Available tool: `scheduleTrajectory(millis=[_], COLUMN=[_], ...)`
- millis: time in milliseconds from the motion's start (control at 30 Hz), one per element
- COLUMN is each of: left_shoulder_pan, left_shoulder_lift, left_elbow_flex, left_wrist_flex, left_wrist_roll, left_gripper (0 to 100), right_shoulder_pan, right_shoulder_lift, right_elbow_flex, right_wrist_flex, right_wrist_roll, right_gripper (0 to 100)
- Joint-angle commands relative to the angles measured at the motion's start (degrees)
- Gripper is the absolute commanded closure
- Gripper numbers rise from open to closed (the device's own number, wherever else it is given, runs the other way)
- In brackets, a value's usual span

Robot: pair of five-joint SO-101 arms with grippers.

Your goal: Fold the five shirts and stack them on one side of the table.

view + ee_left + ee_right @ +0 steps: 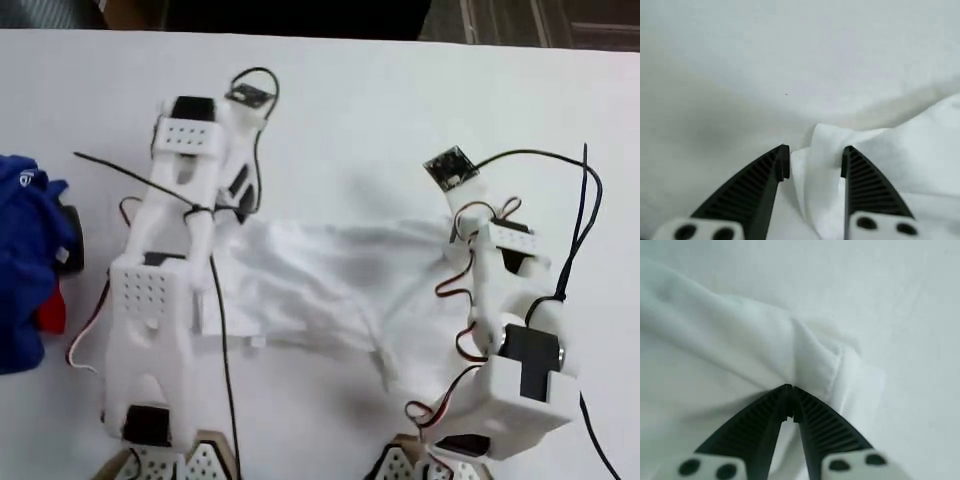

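White shirt point(330, 285) lies mid-table point(400, 100), drawn out between the two arms with its long axis running side to side across the table, one end toward each arm; creases follow the same line. Left gripper point(814, 160) has its jaws a little apart with a raised fold of the shirt's end bunched but not clamped between them; right gripper point(790, 392) has its tips pinched together on the hem at the opposite end. Blue shirts point(25, 260) sit heaped at the table's left edge, well apart from the white one.
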Motion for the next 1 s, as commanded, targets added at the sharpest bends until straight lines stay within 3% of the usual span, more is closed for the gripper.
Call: scheduleTrajectory(millis=[0,567,633,733,967], left_shoulder_pan=[-0.44,0.88,0.88,0.35,-2.02], left_shoulder_lift=[-0.35,6.86,6.68,6.42,6.33], left_elbow_flex=[-0.13,-0.66,-1.54,-5.41,-15.08], left_wrist_flex=[-0.88,1.23,1.76,4.22,6.42], left_wrist_roll=[0.26,0.09,0.09,0.26,0.35], left_gripper=[81,81,84,97,97], right_shoulder_pan=[0.84,0.84,0.84,0.84,0.84], right_shoulder_lift=[0.92,0.92,0.92,0.92,0.92], right_elbow_flex=[-1.14,-1.14,-1.14,-1.14,-1.14], right_wrist_flex=[-0.57,-0.57,-0.57,-0.57,-0.57], right_wrist_roll=[-0.44,-0.44,-0.44,-0.44,-0.44], right_gripper=[97.6,97.7,97.7,97.7,97.7])
